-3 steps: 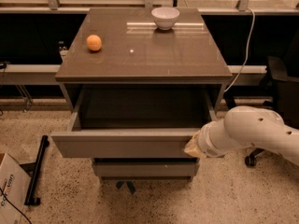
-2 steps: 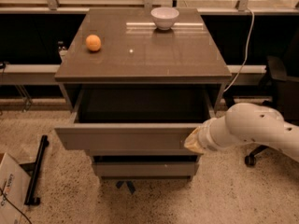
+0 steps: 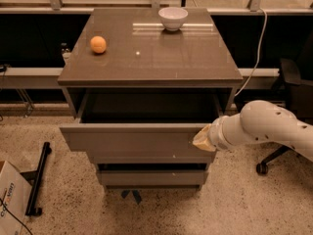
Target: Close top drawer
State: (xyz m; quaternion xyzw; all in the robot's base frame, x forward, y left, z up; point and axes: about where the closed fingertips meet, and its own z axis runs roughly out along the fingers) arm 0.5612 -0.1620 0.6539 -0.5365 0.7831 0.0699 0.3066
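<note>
Pincer (image 3: 201, 140) at top drawer (image 3: 128, 142) front

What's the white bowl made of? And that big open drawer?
The small round white bowl looks like glazed ceramic, maybe plastic: smooth and evenly white. The wide grey-brown top drawer looks like matte laminated board: flat, even colour, no visible grain. The robot's tool sits against the drawer front's right end.

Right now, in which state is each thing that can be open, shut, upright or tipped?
top drawer: open, pulled far out
bottom drawer: slightly open
bowl: upright on the cabinet top
orange: resting on the cabinet top
gripper: at the right end of the top drawer's front
</note>
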